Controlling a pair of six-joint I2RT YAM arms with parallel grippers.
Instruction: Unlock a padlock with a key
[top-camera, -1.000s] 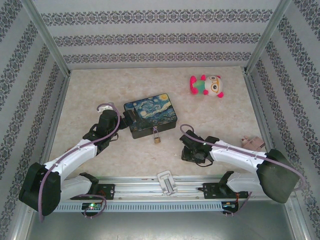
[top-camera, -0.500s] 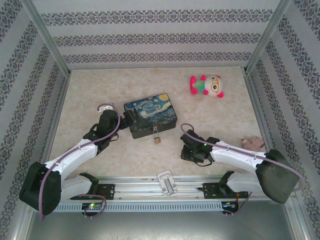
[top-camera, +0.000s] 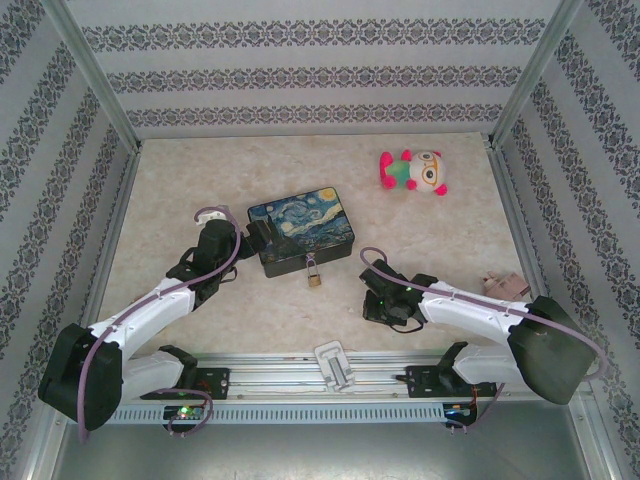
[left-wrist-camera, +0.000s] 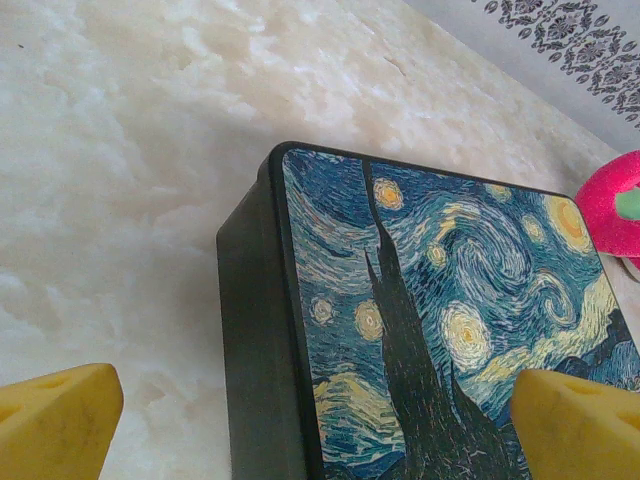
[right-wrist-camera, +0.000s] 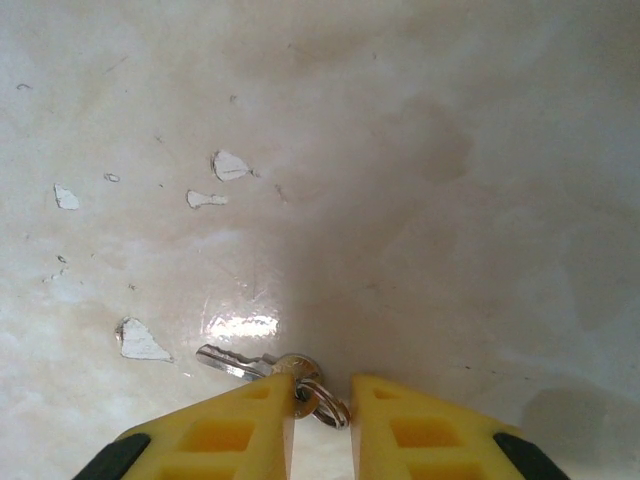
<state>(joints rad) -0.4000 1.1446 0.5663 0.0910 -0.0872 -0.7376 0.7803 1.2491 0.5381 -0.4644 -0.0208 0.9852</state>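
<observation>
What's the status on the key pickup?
Left gripper open at corner of the tin. Right gripper narrow around ring of the key, grip unconfirmed. Padlock at tin front, unobstructed.

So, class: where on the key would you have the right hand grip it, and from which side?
Probably its round head, beside the ring, coming from above: the key lies flat on the table, so the right hand best straddles that wider end.
</observation>
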